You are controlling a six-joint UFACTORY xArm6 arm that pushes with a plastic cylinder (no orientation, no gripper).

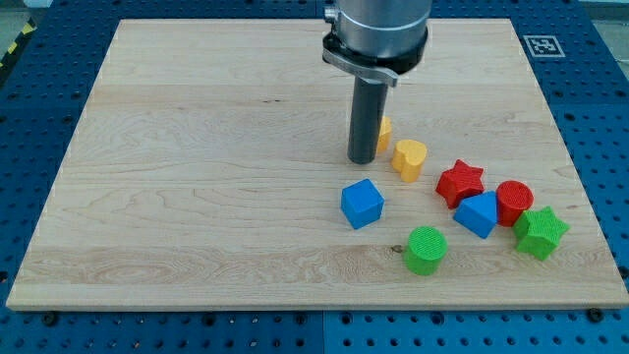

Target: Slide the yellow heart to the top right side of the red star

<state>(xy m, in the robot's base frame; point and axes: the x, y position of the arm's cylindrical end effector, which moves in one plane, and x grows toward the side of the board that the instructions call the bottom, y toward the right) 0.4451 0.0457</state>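
Note:
The yellow heart (410, 158) lies on the wooden board, left of and slightly above the red star (460, 183), with a small gap between them. My tip (362, 159) stands just left of the yellow heart, close to it. A second yellow block (384, 133), shape unclear, is partly hidden behind the rod, above and left of the heart.
A blue cube (362, 204) lies below the tip. A green cylinder (426, 249) sits lower right. A blue block (478, 214), a red cylinder (514, 202) and a green star (540, 232) cluster right of the red star. The board's right edge (575, 187) is near.

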